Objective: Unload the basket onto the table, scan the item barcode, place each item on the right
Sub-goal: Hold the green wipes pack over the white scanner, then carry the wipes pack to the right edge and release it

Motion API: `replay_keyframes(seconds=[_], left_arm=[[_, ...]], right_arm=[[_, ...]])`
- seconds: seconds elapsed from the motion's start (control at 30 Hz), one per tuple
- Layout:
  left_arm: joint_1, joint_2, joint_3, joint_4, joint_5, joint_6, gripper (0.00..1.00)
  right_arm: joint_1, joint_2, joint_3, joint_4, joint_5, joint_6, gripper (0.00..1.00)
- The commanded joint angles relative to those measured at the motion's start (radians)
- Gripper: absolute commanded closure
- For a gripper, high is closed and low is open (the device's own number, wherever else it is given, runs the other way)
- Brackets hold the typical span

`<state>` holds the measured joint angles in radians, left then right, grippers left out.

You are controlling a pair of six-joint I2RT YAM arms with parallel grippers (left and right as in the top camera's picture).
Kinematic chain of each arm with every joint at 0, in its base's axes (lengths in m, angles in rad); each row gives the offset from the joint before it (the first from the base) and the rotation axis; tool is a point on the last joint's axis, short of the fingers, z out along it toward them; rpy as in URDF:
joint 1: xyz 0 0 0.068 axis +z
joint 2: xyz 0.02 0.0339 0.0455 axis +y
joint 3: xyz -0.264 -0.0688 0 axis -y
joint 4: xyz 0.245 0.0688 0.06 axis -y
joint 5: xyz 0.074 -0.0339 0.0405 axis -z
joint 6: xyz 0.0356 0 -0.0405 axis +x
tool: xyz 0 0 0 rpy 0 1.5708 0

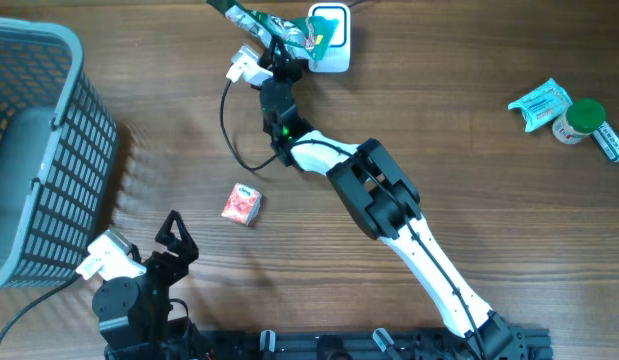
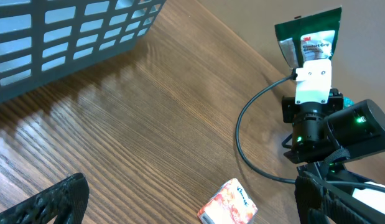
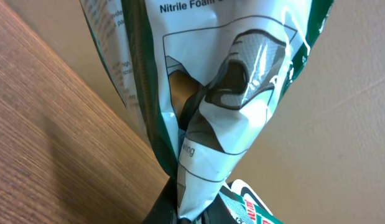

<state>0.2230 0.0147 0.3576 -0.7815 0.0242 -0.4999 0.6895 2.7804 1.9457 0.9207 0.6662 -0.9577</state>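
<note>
currently i'm in the presenting step. across the wooden worktop (image 1: 469, 130), past the grey basket (image 1: 49, 130) at the left, my right arm reaches to the far edge. its claw (image 1: 285, 48) is clamped on a crumpled pinch of a green-and-white glove packet (image 3: 229, 93), holding it up so that, from above, it overlaps the white scanner (image 1: 339, 58). the wrist view shows only printed film and the bunched fold at the grip. i can't find the barcode in any view, so i can't tell whether it faces the scanner window. i judge the next move calls for a slow wrist roll or a small shift over the window, with a firm grip, since thin film may slip or fold over the code. my left claw (image 1: 179, 238) sits close to me, fingers wide apart and holding nothing. a small red carton (image 1: 241, 203) lies near it, not touching.
</note>
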Motion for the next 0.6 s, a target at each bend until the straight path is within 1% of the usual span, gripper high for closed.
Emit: replay_keyframes(seconds=[0.0, 0.07, 0.13, 0.23, 0.3, 0.37, 0.43, 0.47, 0.5, 0.53, 0.57], left_arm=[[0.002, -0.006, 0.0, 0.002, -0.006, -0.006, 0.0], [0.002, -0.006, 0.0, 0.002, -0.006, -0.006, 0.0], [0.002, -0.006, 0.0, 0.002, -0.006, -0.006, 0.0], [0.002, -0.006, 0.0, 0.002, -0.006, -0.006, 0.0], [0.002, -0.006, 0.0, 0.002, -0.006, -0.006, 0.0], [0.002, -0.006, 0.0, 0.002, -0.006, -0.006, 0.0], [0.002, -0.006, 0.0, 0.002, -0.006, -0.006, 0.0], [0.002, -0.006, 0.0, 0.002, -0.006, -0.006, 0.0], [0.002, -0.006, 0.0, 0.002, -0.006, -0.006, 0.0], [0.002, -0.006, 0.0, 0.002, -0.006, -0.006, 0.0], [0.002, -0.006, 0.0, 0.002, -0.006, -0.006, 0.0]], right_arm=[[-0.002, 0.001, 0.01, 0.01, 0.08, 0.058, 0.96], [-0.002, -0.031, 0.01, 0.01, 0.121, 0.073, 0.96], [-0.007, -0.089, 0.01, 0.005, 0.132, 0.043, 0.96], [-0.02, -0.245, 0.01, -0.034, 0.147, 0.016, 0.96], [-0.03, -0.349, 0.01, -0.102, 0.176, 0.02, 0.96], [-0.043, -0.47, 0.01, -0.244, 0.25, 0.083, 0.96], [-0.067, -0.568, 0.01, -0.439, 0.304, 0.181, 0.96], [-0.1, -0.625, 0.01, -0.628, 0.306, 0.264, 0.96], [-0.13, -0.654, 0.01, -0.753, 0.306, 0.327, 0.96], [-0.184, -0.681, 0.01, -0.923, 0.304, 0.43, 0.96], [-0.243, -0.691, 0.01, -1.058, 0.295, 0.529, 0.96]])
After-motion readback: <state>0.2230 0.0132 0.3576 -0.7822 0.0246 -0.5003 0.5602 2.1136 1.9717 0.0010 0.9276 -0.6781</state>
